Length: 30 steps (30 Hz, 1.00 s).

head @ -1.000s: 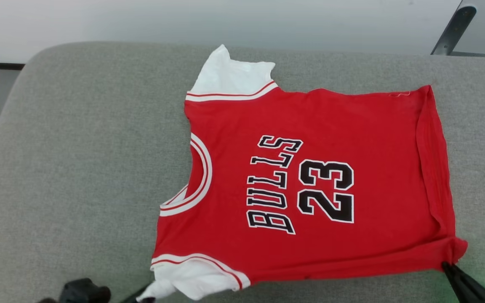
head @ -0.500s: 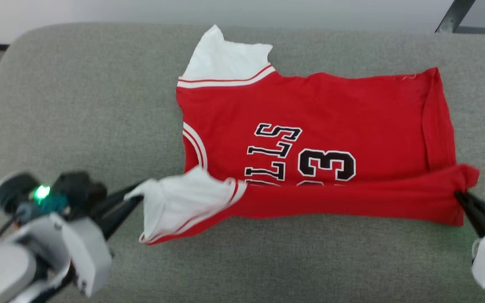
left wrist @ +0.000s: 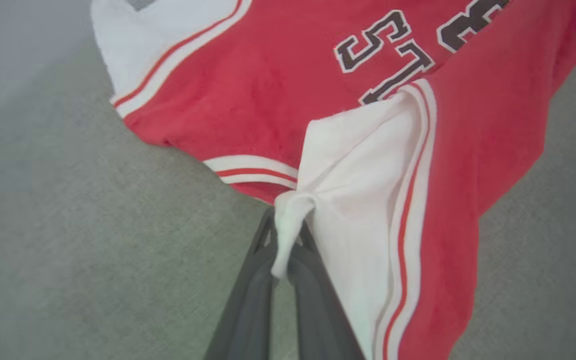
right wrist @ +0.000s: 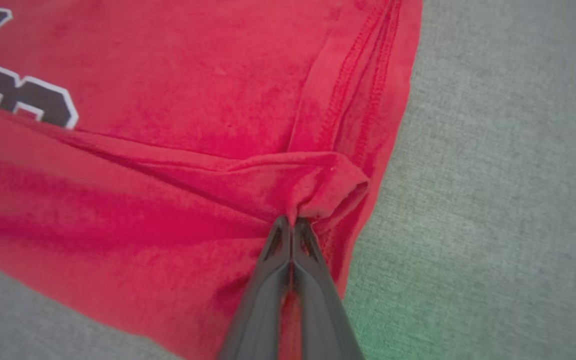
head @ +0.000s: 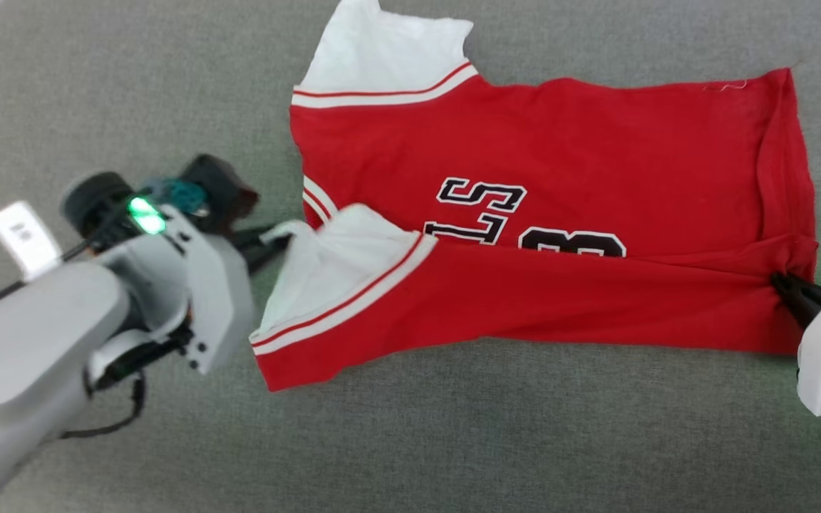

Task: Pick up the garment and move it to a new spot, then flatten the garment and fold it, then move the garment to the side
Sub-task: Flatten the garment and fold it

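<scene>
The garment (head: 560,157), a red jersey with white sleeves and black lettering, lies on the grey cushion (head: 453,442) with its near long edge lifted and folded over the lettering. My left gripper (head: 275,239) is shut on the tip of the near white sleeve (head: 332,274); in the left wrist view the sleeve (left wrist: 363,165) bunches between the dark fingers (left wrist: 263,280). At the right, my right gripper (head: 781,281) is shut on the near hem corner. The right wrist view shows that red corner (right wrist: 328,192) pinched at the fingers (right wrist: 288,260).
The grey cushion (head: 97,85) spreads wide to the left of the jersey and in front of it. My pale left forearm (head: 26,342) crosses the lower left of the head view.
Both grippers have carried the garment's near edge farther over the shirt, covering more of the lettering and number. The head camera has tilted down, shifting the whole picture.
</scene>
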Motion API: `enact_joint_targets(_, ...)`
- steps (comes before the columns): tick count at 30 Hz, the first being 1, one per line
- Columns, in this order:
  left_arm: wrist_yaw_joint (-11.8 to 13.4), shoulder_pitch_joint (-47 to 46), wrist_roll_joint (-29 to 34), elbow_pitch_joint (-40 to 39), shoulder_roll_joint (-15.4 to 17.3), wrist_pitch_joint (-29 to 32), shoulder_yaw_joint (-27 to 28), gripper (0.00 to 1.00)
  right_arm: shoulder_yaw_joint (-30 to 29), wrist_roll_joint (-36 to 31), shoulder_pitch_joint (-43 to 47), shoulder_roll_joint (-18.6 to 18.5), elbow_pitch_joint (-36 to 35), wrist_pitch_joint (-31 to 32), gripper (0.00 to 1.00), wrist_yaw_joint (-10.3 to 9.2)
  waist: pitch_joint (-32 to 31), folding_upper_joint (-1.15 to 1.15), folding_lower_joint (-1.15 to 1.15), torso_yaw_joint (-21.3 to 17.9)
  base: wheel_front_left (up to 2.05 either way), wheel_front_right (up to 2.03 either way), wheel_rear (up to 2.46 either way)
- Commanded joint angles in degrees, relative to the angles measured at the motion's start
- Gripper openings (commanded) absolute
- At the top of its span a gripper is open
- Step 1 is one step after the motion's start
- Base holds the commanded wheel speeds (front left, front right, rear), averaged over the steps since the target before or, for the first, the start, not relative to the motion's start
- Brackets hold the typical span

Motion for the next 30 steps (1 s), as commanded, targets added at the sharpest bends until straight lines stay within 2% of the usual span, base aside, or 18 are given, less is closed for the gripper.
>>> enact_joint_targets(1, -0.17, -0.64, -0.96, 0.25, -0.64, 0.33, -0.75, 0.00, 0.31, 0.05, -0.39, 0.06, 0.26, 0.36, 0.00, -0.07, 0.90, 0.00, 0.00, 0.21, 0.00, 0.00, 0.00)
enact_joint_targets(7, -0.17, -3.75, -10.03, 3.40, -2.51, 4.33, -3.97, 0.00, 1.11, 0.67, -1.82, 0.52, 0.79, 3.20, 0.00, -0.07, 1.95, 0.00, 0.00, 0.30, 0.00, 0.00, 0.00)
enact_joint_targets(8, -0.17, -4.11, -11.13, 4.00, -2.65, 4.87, -4.11, 0.03, 1.07, 0.73, -2.11, 0.62, 0.82, 3.56, 0.00, -0.07, 2.01, 0.00, 0.00, 0.29, 0.00, 0.00, 0.00)
enact_joint_targets(9, -0.17, -4.29, -12.44, 4.67, -2.71, 5.51, -4.27, 0.15, 1.04, 0.74, -2.27, 0.66, 0.88, 3.99, 0.00, -0.07, 2.02, 0.00, 0.00, 0.27, 0.00, 0.00, 0.00)
enact_joint_targets(10, -0.17, -4.46, -13.38, 5.24, -2.82, 6.18, -4.43, 0.38, 0.92, 0.77, -2.20, 0.71, 0.91, 4.28, 0.00, -0.07, 1.96, 0.00, 0.00, 0.30, 0.00, 0.00, 0.00)
enact_joint_targets(11, -0.18, -4.68, -14.68, 5.79, -2.86, 6.76, -4.50, 0.48, 0.89, 0.84, -2.33, 0.80, 0.90, 4.68, 0.00, -0.07, 1.88, 0.00, 0.00, 0.27, 0.00, 0.00, 0.00)
enact_joint_targets(12, -0.18, -5.14, -15.56, 6.28, -2.83, 7.29, -4.48, 0.79, 0.81, 0.91, -2.60, 0.81, 0.89, 5.15, 0.00, -0.07, 1.80, 0.00, 0.00, 0.27, 0.00, 0.00, 0.00)
enact_joint_targets(13, -0.18, -5.63, -16.06, 6.47, -2.87, 7.66, -4.52, 1.00, 0.65, 0.93, -2.69, 0.85, 0.91, 5.40, 0.00, -0.07, 1.68, 0.00, 0.00, 0.33, 0.00, 0.00, 0.00)
enact_joint_targets(14, -0.18, -5.87, -16.88, 6.78, -2.86, 7.82, -4.50, 1.00, 0.45, 0.88, -2.77, 0.92, 1.01, 5.68, 0.00, -0.07, 1.51, 0.00, 0.00, 0.39, 0.00, 0.00, 0.00)
enact_joint_targets(15, -0.18, -6.06, -17.37, 7.01, -2.90, 8.05, -4.51, 1.00, 0.31, 0.84, -2.86, 0.95, 1.10, 5.99, 0.07, -0.07, 1.31, 0.00, 0.00, 0.49, 0.00, 0.00, 0.00)
enact_joint_targets(16, -0.18, -6.36, -17.71, 7.14, -2.84, 8.31, -4.54, 1.00, 0.19, 0.77, -2.94, 1.01, 1.18, 6.30, 0.31, -0.07, 1.09, 0.00, 0.00, 0.57, 0.00, 0.00, 0.00)
enact_joint_targets(17, -0.18, -6.67, -18.00, 7.41, -2.69, 8.46, -4.56, 1.00, 0.27, 0.63, -2.90, 1.03, 1.29, 6.73, 0.46, -0.07, 0.85, 0.00, 0.00, 0.67, 0.00, 0.00, 0.00)
enact_joint_targets(18, -0.18, -6.85, -18.52, 7.84, -2.51, 8.88, -4.57, 1.00, 0.35, 0.53, -2.90, 1.07, 1.34, 7.02, 0.89, -0.07, 0.58, 0.00, 0.00, 0.76, 0.00, 0.00, 0.00)
enact_joint_targets(19, -0.18, -7.19, -18.63, 8.16, -2.41, 9.23, -4.58, 1.00, 0.20, 0.41, -2.86, 1.20, 1.52, 7.41, 1.00, -0.07, 0.25, 0.00, 0.00, 0.89, 0.00, 0.00, 0.00)
enact_joint_targets(25, 0.08, -7.13, -19.53, 8.75, -1.72, 8.94, -3.94, 1.00, 0.21, 0.14, -2.99, 1.71, 1.23, 8.02, 1.00, -0.07, -1.94, 0.00, 0.00, 1.22, 0.00, 0.00, 0.00)
enact_joint_targets(28, 1.58, -5.75, -19.66, 7.78, -1.01, 7.55, -3.54, 1.00, 0.37, 0.03, -2.80, 1.61, 0.60, 7.28, 1.00, -0.07, -3.57, 0.00, 0.00, 1.18, 0.00, 0.00, 0.00)
enact_joint_targets(30, 3.47, -4.54, -20.36, 6.43, -0.69, 6.56, -3.17, 1.00, 0.04, 0.26, -2.46, 1.83, -0.02, 6.02, 1.00, -0.07, -4.83, 0.00, 0.00, 1.07, 0.00, 0.00, 0.00)
